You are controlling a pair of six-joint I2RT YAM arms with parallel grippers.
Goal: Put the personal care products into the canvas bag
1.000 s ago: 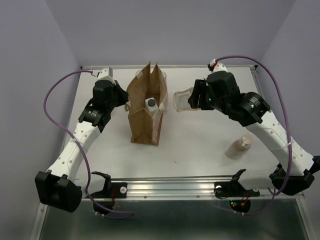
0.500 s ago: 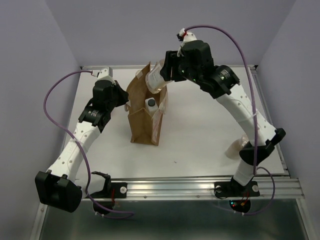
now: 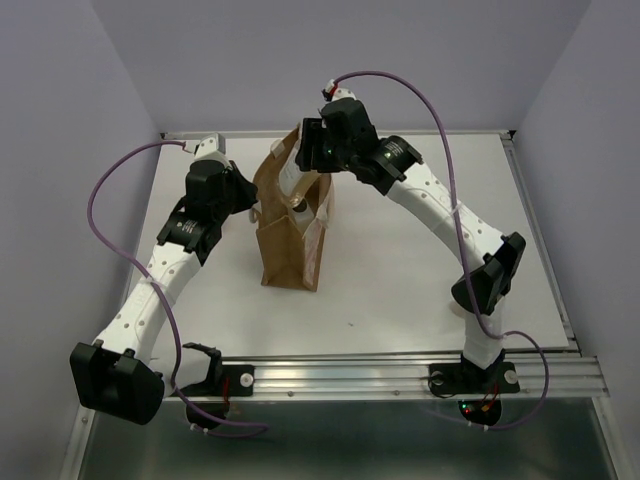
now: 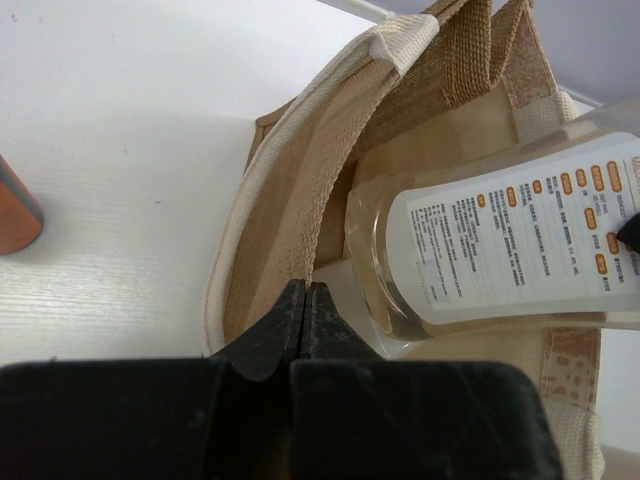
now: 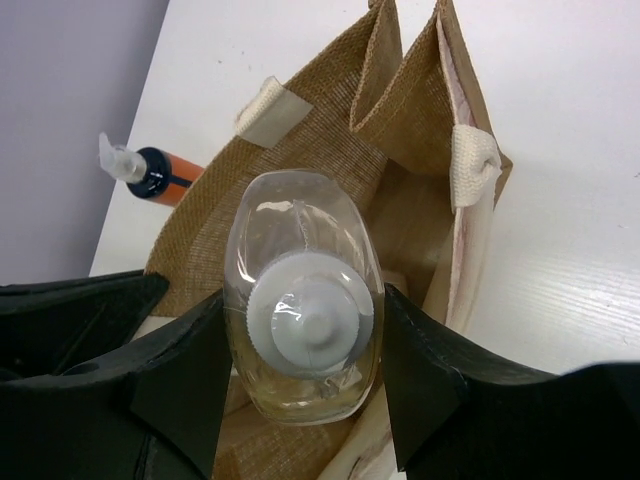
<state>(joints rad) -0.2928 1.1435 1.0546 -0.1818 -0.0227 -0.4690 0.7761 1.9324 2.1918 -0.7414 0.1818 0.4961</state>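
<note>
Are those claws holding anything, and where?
Right gripper clamps the pale bottle by its sides, near the top; left gripper pinches the canvas bag at its rim.

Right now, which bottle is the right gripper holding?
The clear yellowish bottle with the white cap, clamped in the right gripper above the canvas bag; the amber bottle stands on the table.

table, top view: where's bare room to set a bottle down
Free: the patch of table between the bag and the right arm, and the strip from the bag to the near rail. Crowded: the bag's mouth, with the left gripper, right gripper and bottle there.
</note>
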